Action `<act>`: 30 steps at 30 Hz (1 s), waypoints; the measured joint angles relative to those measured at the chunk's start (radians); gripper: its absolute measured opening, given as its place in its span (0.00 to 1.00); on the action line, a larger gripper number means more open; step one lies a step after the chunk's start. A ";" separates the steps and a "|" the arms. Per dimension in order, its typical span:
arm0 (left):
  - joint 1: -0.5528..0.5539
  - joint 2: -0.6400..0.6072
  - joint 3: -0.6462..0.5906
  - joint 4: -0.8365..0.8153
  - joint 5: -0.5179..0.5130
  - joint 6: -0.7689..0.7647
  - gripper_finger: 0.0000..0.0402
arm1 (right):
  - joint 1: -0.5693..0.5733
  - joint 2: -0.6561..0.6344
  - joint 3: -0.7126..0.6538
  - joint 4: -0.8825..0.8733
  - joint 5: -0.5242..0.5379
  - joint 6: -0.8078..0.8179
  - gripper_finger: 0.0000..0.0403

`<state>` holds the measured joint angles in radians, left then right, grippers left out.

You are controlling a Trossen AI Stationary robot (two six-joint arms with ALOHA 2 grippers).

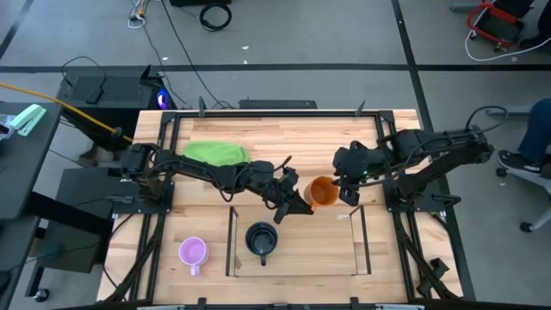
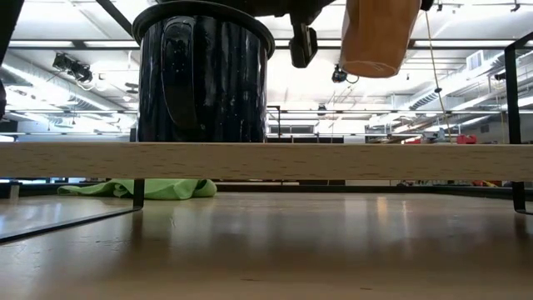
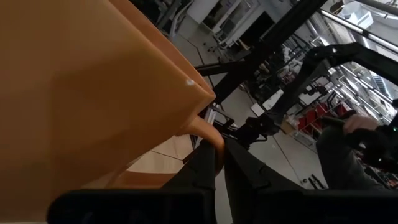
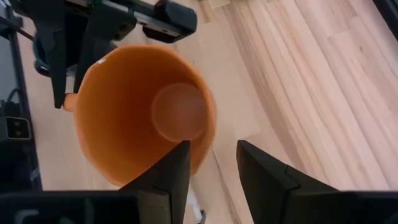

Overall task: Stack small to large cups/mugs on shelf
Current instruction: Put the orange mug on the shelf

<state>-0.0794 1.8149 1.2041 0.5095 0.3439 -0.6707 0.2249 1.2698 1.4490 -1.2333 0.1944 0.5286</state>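
Observation:
My left gripper (image 1: 301,204) is shut on the orange mug (image 1: 323,191) and holds it in the air above the shelf's far edge; the mug also shows raised in the low view (image 2: 379,37). My right gripper (image 4: 212,168) is open at the mug's right rim (image 4: 208,134); I cannot tell whether it touches. The black mug (image 1: 261,239) stands on its base on the shelf's wooden floor (image 2: 266,160), handle toward the near edge. The light purple mug (image 1: 193,252) stands on the table left of the shelf (image 1: 231,245). My left gripper pinches the orange mug's handle (image 3: 208,134) between its two fingers (image 3: 249,168), which also shows in the right wrist view (image 4: 68,99). The fingers come from the table's left, held nearly level. The mug hangs lifted clear, roughly upright with its mouth up.
A green cloth (image 1: 215,153) lies on the table at the far left, behind the left arm. The shelf's open black side frames (image 1: 360,241) stand on either side of the black mug. A person sits beyond the table's right edge (image 1: 534,138).

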 joint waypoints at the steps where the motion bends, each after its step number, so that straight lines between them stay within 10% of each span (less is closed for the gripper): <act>1: 0.000 0.000 0.000 0.000 0.000 0.000 0.05 | 0.000 0.010 0.000 0.000 0.000 -0.005 0.34; 30: -0.001 0.000 0.000 -0.007 0.003 0.003 0.05 | -0.016 0.090 0.000 0.010 0.042 -0.069 0.32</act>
<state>-0.0807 1.8149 1.2037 0.5025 0.3470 -0.6674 0.2093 1.3594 1.4490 -1.2229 0.2363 0.4599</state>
